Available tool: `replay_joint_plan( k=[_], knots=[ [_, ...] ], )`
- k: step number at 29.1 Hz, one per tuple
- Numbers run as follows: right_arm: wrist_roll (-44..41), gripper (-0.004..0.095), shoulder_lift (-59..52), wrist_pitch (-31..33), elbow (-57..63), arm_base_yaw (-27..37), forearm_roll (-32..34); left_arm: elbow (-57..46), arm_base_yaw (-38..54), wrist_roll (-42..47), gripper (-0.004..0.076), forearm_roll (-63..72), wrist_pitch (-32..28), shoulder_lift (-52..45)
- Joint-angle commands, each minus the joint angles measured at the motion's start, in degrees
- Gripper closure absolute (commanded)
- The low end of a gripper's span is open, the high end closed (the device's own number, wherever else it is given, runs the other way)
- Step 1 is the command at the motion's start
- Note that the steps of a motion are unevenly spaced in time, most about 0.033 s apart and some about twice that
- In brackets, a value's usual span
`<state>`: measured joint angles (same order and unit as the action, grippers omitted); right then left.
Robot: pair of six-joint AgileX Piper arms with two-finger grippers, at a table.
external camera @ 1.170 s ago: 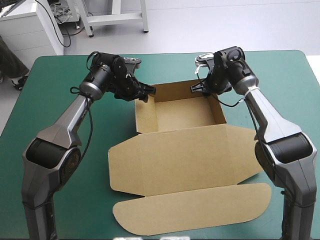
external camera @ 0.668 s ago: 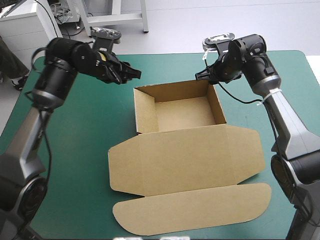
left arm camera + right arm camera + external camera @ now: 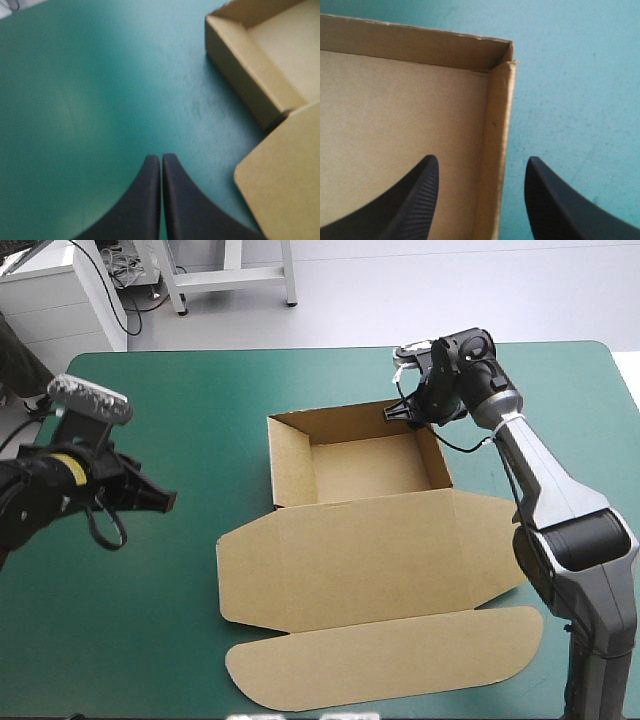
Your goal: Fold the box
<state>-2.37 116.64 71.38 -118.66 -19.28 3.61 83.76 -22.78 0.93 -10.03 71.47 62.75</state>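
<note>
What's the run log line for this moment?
box: open tray, lid flat | left gripper: shut, over teal-green cover, clear of box | right gripper: open, astride right wall near far corner

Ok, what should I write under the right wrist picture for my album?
Open right gripper, a side wall of the box between its black fingers, teal-green cover beside.

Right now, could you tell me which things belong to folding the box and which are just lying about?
Job: brown box, open tray, lid flat; right gripper, fingers open astride its wall; left gripper, fingers shut, apart from it.
Lying about: only the teal-green cover underneath.
</note>
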Motion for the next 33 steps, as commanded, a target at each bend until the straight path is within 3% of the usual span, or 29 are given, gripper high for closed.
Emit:
replay_joint_plan(
  k=[1,6,10,13,15,23,33],
  knots=[
    [-0.6,0.0427,-0.4,0.5,-1.4,0.4,0.5,-12.1,-0.2,2.4,0.0731,-2.4,-3.8,-9.3],
    [-2.5,0.0437,1.7,0.5,-1.3,0.4,0.5,-27.0,-0.2,4.1,0.0731,-1.7,-9.5,-21.7],
    [-3.4,0.0541,2.5,0.5,-1.3,0.4,1.6,-38.0,-0.2,4.1,0.0731,-1.3,-11.3,-32.5],
    [-3.4,0.0726,2.5,0.5,-1.3,0.4,2.4,-44.4,-0.2,4.1,0.0731,0.4,-11.7,-40.1],
    [-3.0,0.0911,2.5,0.5,-1.3,0.4,2.9,-47.3,-0.2,4.1,0.0731,1.4,-11.7,-45.2],
    [-1.6,0.0928,2.5,0.5,-1.4,2.9,16.2,-51.3,-0.2,4.1,0.0731,2.2,-11.6,-57.3],
    [-0.3,0.0928,2.5,0.5,-1.5,26.1,16.4,-51.3,-0.2,4.2,0.0731,0.8,-6.1,-57.9]
  ],
)
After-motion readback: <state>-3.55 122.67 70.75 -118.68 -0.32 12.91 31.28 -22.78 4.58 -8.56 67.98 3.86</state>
